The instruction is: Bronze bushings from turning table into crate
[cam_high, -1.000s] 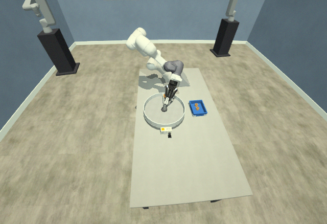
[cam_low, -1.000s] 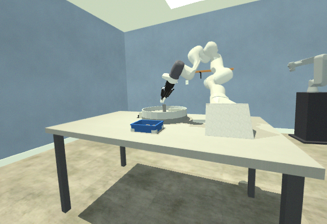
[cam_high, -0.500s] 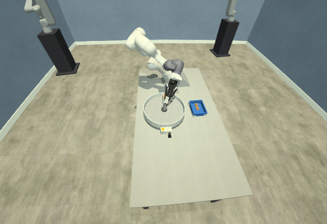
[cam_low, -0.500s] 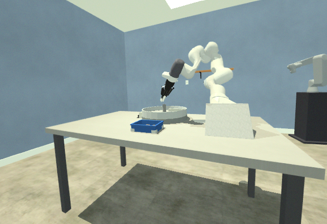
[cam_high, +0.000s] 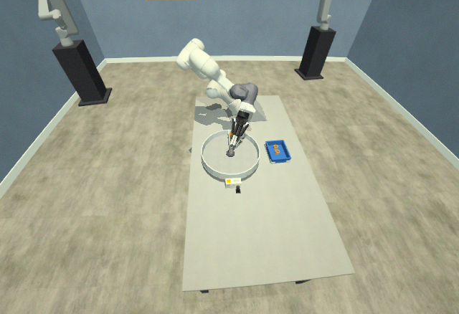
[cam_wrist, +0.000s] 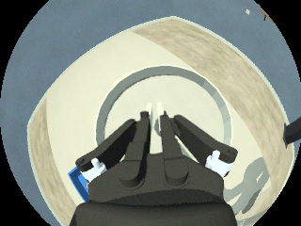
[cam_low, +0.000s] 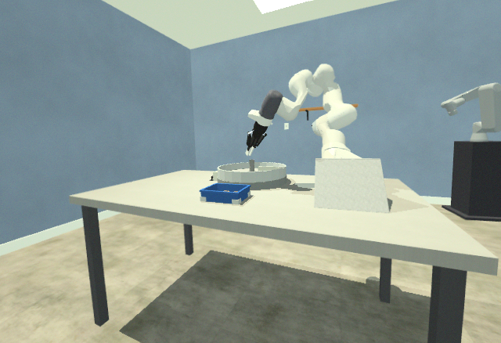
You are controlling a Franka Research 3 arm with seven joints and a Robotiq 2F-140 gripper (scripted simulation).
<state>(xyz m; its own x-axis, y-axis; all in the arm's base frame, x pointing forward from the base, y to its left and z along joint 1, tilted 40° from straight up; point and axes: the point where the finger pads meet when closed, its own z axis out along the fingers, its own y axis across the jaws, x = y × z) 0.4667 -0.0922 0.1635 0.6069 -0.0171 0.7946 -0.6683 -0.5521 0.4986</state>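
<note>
Two bronze bushings [cam_high: 276,149] in crate [cam_high: 270,153]

The crate [cam_high: 277,150] at the centre right of the top view looks like smooth blue plastic, and the two bronze bushings [cam_high: 276,149] in it have a dull orange-brown metal look. The turning table [cam_high: 229,168] has a matt pale wall. The post at its middle looks matt grey metal. The table [cam_low: 282,214] top is matt off-white.
</note>
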